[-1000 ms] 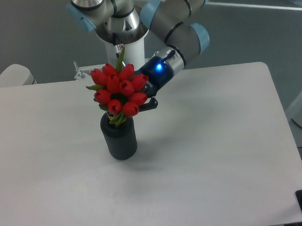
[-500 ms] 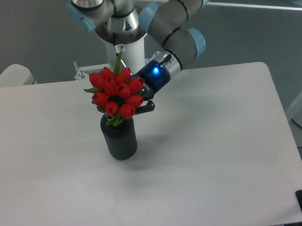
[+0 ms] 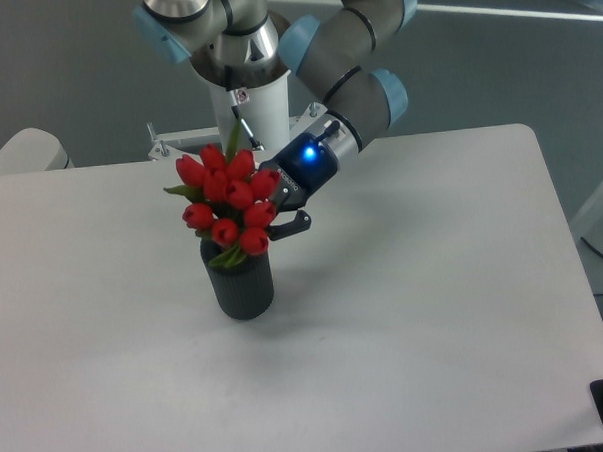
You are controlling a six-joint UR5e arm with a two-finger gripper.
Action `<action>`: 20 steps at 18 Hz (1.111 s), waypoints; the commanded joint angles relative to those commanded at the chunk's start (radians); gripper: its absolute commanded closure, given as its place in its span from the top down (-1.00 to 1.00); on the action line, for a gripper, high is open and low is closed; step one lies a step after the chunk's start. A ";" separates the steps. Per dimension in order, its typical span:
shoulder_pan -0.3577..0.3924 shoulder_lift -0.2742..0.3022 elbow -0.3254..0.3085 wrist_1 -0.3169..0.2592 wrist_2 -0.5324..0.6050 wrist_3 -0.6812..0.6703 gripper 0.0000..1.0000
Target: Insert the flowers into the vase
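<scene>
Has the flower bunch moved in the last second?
Yes. The flowers have shifted left and down toward the vase, which stayed put.

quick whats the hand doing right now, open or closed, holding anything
Hand: just right of the flowers, which sit over the vase; whether it is open or closed on them cannot be told.

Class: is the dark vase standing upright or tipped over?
Upright. The vase stands on its base on the table, mouth upward, with the flowers directly above its mouth.
</scene>
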 joint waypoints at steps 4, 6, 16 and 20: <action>0.002 -0.002 0.000 0.000 0.002 -0.005 1.00; 0.005 -0.003 0.002 0.000 0.002 -0.009 1.00; 0.049 0.000 0.005 0.000 0.003 -0.014 1.00; 0.106 0.012 0.018 -0.002 0.130 -0.011 1.00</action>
